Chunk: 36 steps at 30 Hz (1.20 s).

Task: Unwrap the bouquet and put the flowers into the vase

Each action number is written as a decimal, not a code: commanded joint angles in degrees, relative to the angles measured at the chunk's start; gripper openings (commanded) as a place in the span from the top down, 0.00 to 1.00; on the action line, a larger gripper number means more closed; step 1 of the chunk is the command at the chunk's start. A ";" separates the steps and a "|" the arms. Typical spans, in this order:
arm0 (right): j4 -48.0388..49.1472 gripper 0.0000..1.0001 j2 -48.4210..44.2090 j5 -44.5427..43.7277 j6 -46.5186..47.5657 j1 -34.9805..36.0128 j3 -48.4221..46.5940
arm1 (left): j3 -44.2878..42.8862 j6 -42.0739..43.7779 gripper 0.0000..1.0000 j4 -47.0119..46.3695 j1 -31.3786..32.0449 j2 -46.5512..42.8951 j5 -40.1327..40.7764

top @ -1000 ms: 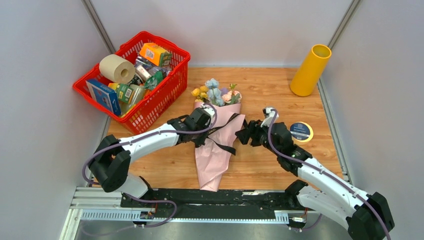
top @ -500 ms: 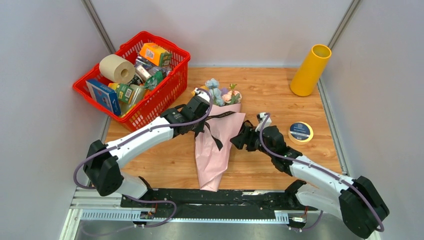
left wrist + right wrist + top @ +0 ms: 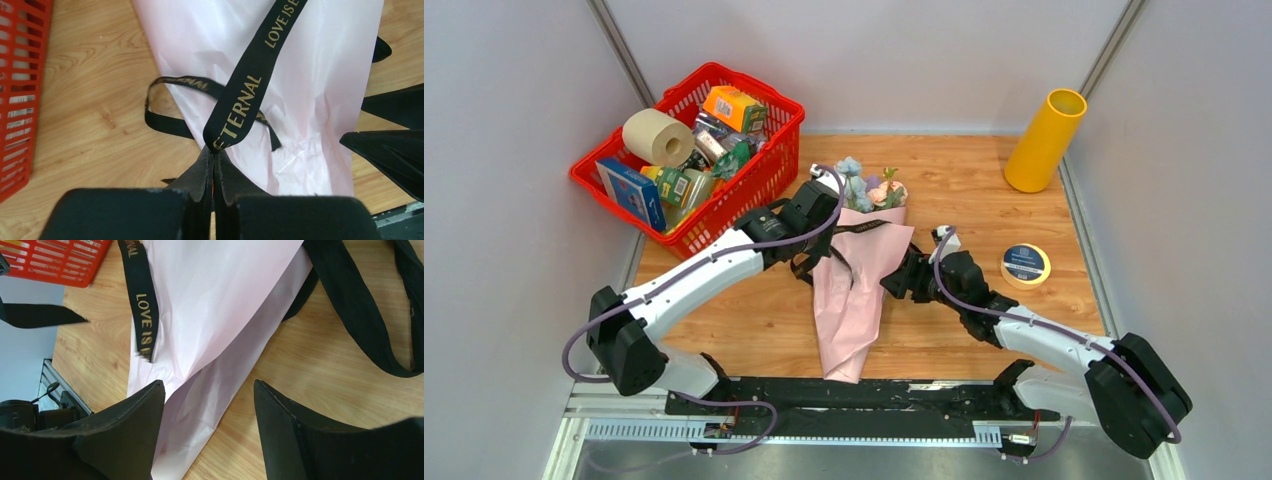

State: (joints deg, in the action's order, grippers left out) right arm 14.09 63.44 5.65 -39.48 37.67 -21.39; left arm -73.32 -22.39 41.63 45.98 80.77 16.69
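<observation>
- Pinched the black ribbon point(image 3: 250, 85) in the left pincer point(image 3: 214, 152), fingers pressed flat together on its folded end.
- Ran taut from those fingertips, ahead and to their right, gold lettering up, across the pink paper point(image 3: 310, 100).
- Lay slack in a thin loop on the wood, just ahead and to the left of the left pincer.
- Stood wide apart at the right pincer point(image 3: 209, 385), with nothing gripped between the fingers.
- Hung with its left finger over the edge of the pink paper and its right finger over bare table point(image 3: 280, 355); could not tell whether either finger touched.
- Lay flat as a bouquet point(image 3: 854, 290) between the two pincers, narrow tip toward the arm bases, wide mouth away from them.
- Showed the flowers point(image 3: 869, 188) at that mouth, just right of the left pincer and beyond the right one, wrapped in the paper.
- Stood as a vase point(image 3: 1044, 140) far ahead and to the right of the right pincer, well apart from the bouquet.
- Sat as a red basket point(image 3: 764, 170) close on the left of the left pincer.
- Lay as a tape ring point(image 3: 1026, 265) to the right of the right pincer.
</observation>
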 commanded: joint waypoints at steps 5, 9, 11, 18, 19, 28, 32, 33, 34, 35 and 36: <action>3.84 0.32 0.54 -0.11 -1.12 0.39 -0.41 | -2.79 -0.46 1.00 1.18 -2.03 -5.80 3.77; 5.07 0.33 2.03 -0.38 -1.91 0.39 -0.23 | -9.90 1.56 1.00 0.83 -2.91 -7.21 11.68; 5.51 0.34 3.00 -0.03 -2.26 0.39 -0.41 | -18.39 3.40 1.00 0.47 -3.52 -6.86 14.07; 2.18 0.32 -1.29 -3.18 -0.78 0.39 -2.60 | -45.93 11.39 1.00 0.04 -3.79 -0.62 22.68; 1.48 0.31 -2.61 -4.15 0.01 0.39 -3.30 | -48.99 12.62 1.00 -1.27 -3.79 -0.44 22.60; 13.48 0.18 -3.16 -1.81 17.84 0.39 -13.40 | -44.38 10.53 1.00 -12.79 -3.79 -10.54 16.98; 18.16 0.15 6.85 5.75 26.63 0.30 -22.36 | -38.75 9.39 1.00 -13.41 -3.79 -14.58 17.14; 18.60 0.15 9.05 7.34 28.13 0.39 -24.82 | -37.26 9.47 1.00 -13.50 -3.79 -15.46 17.24; 18.61 0.15 11.77 8.58 29.54 0.39 -26.84 | -36.46 9.47 1.00 -13.33 -3.70 -15.73 17.67; 18.43 0.15 14.49 10.07 30.94 0.47 -29.30 | -35.33 9.56 1.00 -13.33 -3.70 -16.34 17.68; 17.82 0.15 16.87 10.87 31.92 0.47 -31.24 | -34.53 9.65 1.00 -13.24 -3.70 -16.52 17.76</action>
State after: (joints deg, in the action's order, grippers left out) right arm 27.73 73.36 8.84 -16.95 37.78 -45.69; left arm -110.76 -12.67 30.28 42.33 65.28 34.59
